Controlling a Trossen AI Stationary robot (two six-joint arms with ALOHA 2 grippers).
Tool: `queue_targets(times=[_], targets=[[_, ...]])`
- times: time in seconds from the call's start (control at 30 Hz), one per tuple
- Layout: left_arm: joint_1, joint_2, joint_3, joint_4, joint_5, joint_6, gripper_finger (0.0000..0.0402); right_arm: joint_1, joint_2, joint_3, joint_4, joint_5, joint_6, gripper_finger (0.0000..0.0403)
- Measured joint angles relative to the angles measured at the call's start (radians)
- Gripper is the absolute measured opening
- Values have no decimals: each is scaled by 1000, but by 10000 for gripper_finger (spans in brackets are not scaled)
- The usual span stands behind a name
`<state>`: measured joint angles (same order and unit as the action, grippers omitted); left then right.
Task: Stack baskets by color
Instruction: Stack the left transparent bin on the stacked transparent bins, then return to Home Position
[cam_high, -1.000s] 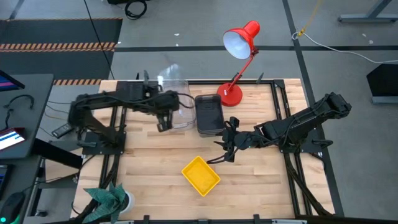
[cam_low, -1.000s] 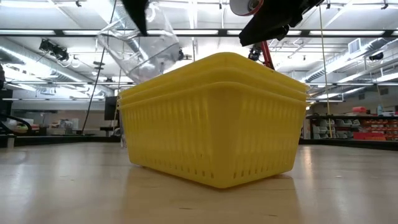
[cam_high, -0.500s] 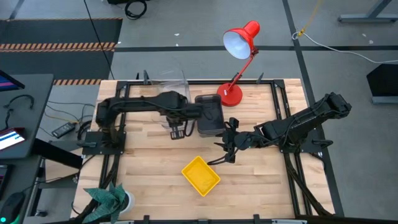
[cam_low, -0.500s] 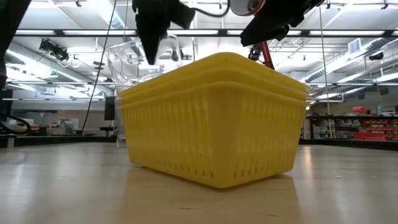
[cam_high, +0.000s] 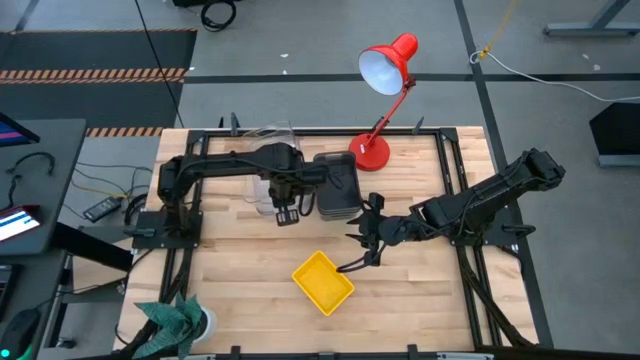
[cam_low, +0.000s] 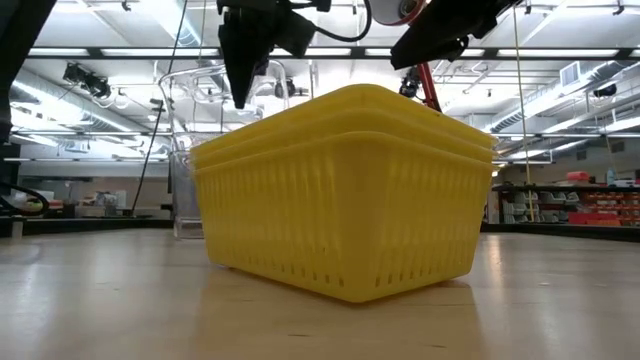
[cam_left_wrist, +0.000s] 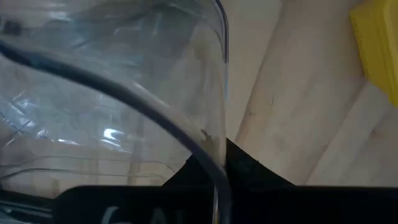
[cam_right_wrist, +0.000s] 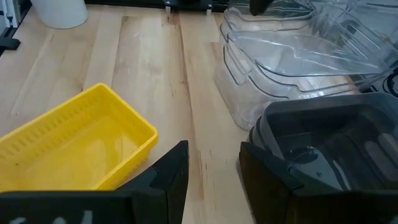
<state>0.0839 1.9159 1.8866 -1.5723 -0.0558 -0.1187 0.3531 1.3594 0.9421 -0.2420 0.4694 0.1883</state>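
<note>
I find no text I can read in any view. Pale marks show on the dark body below the left gripper's (cam_left_wrist: 211, 177) fingers and, near the yellow basket (cam_right_wrist: 74, 146), on the right gripper's (cam_right_wrist: 214, 168) body, but I cannot make out letters in either.

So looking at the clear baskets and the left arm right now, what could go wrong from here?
The left gripper is pinched shut on the rim of the top clear basket, which sits tilted on the clear stack; released like this, it could settle crooked or slide off. The dark grey baskets stand right beside that stack, so pulling the arm away sideways might knock them.
</note>
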Motion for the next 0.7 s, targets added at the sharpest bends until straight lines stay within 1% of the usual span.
queue_targets(times=[0.07,0.13,0.23,0.33,0.43,0.53,0.7], targets=[[-4,2,0,0,-10,4,17,0,0,0,0,0,-1,148],[-9,2,0,0,-36,4,34,0,0,0,0,0,-5,148],[-10,2,0,0,-72,3,75,0,0,0,0,0,-8,148],[-9,2,0,0,-86,20,120,0,0,-1,1,0,-32,148],[-9,-11,-2,25,-89,60,152,0,-4,-44,42,1,-58,146],[-22,-80,-25,163,-94,111,164,-13,-20,-103,86,-3,-51,141],[-33,-210,-155,367,-90,161,160,-23,-95,-183,91,-20,7,133]])
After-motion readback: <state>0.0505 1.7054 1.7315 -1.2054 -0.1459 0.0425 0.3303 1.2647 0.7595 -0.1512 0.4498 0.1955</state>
